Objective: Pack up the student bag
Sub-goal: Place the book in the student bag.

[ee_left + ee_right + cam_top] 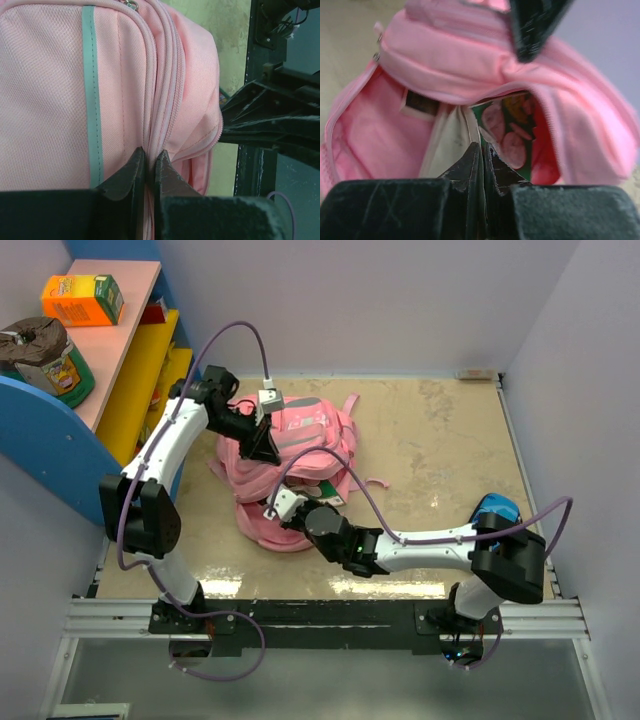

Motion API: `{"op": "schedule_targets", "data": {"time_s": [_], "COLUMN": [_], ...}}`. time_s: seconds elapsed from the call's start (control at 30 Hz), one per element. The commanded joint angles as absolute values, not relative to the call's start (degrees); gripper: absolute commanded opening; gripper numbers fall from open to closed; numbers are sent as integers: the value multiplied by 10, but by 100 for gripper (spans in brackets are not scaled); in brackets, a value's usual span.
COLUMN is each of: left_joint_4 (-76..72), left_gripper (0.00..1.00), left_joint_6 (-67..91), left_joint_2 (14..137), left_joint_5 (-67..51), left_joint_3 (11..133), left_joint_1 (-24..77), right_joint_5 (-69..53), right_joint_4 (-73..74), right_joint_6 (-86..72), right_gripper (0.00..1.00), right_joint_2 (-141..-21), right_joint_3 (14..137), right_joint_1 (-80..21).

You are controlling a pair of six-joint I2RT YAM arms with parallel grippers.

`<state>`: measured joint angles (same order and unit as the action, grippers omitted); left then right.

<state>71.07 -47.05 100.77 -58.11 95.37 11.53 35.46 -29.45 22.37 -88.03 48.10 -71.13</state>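
Note:
The student bag (pixel 312 430), pink and soft, lies in the middle of the table with its main opening gaping toward the arms. My left gripper (pixel 262 440) is shut on a fold of the bag's zip seam (pixel 165 100), holding the upper flap up; the fingertips (pixel 135 162) pinch pink fabric. My right gripper (pixel 283 508) sits at the mouth of the bag and is shut on the edge of a thin book (pixel 512 135) with a green and red picture cover and white pages. The book stands inside the pink lining (pixel 370 140).
A small blue pouch (pixel 497 508) lies at the right, behind the right arm's elbow. A shelf unit (pixel 50 440) stands at the left, with an orange box (pixel 82 298) and a round jar (pixel 45 355) on top. Walls close in the back and right.

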Motion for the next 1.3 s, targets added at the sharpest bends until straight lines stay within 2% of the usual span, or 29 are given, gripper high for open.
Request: {"op": "schedule_targets", "data": {"time_s": [0.0, 0.2, 0.43, 0.53, 0.7, 0.8, 0.83, 0.87, 0.93, 1.07, 1.27], "left_joint_4": [754, 754, 754, 754, 754, 754, 754, 754, 754, 754, 753], "left_gripper": [0, 0, 0, 0, 0, 0, 0, 0, 0, 0, 0], "left_joint_6": [-458, -454, -439, -439, -438, -442, -442, -441, -438, -438, -445], "left_joint_2": [976, 979, 972, 968, 969, 963, 965, 968, 973, 973, 972], "left_joint_5": [-695, -710, -712, -708, -708, -698, -696, -696, -697, -692, -693], "left_joint_3": [972, 984, 992, 992, 991, 985, 985, 989, 993, 993, 983], "left_joint_1": [140, 142, 143, 143, 144, 144, 144, 144, 144, 144, 140], "right_joint_5": [306, 280, 331, 303, 226, 215, 200, 186, 160, 187, 310], "right_joint_4": [-282, -276, -319, -308, -189, -192, -199, -208, -209, -187, -100], "right_joint_6": [199, 267, 361, 363, 310, 230, 201, 144, 94, -27, -270], "right_gripper": [0, 0, 0, 0, 0, 38, 78, 98, 99, 99, 96], "right_joint_2": [-896, -930, -1053, -1070, -1053, -992, -945, -921, -883, -833, -724], "right_joint_3": [470, 505, 624, 650, 685, 636, 608, 598, 584, 570, 481], "right_joint_1": [-700, -699, -696, -696, -696, -692, -686, -673, -658, -653, -649]}}
